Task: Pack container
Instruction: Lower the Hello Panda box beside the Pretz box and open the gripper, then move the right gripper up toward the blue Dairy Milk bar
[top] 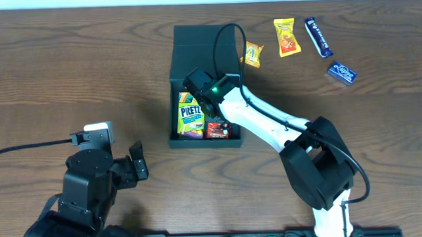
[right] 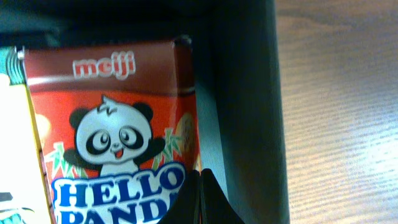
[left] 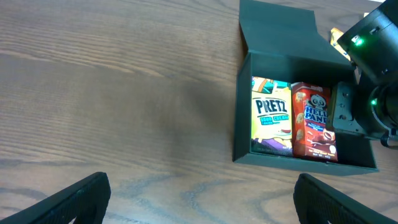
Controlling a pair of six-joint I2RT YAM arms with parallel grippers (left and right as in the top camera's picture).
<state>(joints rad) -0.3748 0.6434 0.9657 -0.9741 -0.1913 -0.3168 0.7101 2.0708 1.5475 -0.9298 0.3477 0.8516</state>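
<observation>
The container (top: 198,143) is a dark square box in the middle of the table, its flap lid (top: 201,45) laid open at the far side. Inside lie a yellow Pretz packet (top: 190,116) and a red Hello Panda box (top: 217,129). My right gripper (top: 227,120) reaches down into the container beside the Hello Panda box. In the right wrist view its tips (right: 200,186) are pressed together with nothing between them, between the Hello Panda box (right: 112,124) and the container wall (right: 242,93). My left gripper (top: 137,165) stands open over bare table at the front left, well short of the container (left: 242,106).
Loose snacks lie on the table at the far right: an orange packet (top: 252,54) next to the lid, a yellow-orange packet (top: 286,36), a dark blue bar (top: 318,36) and a blue packet (top: 342,72). A black cable (top: 29,147) runs off to the left.
</observation>
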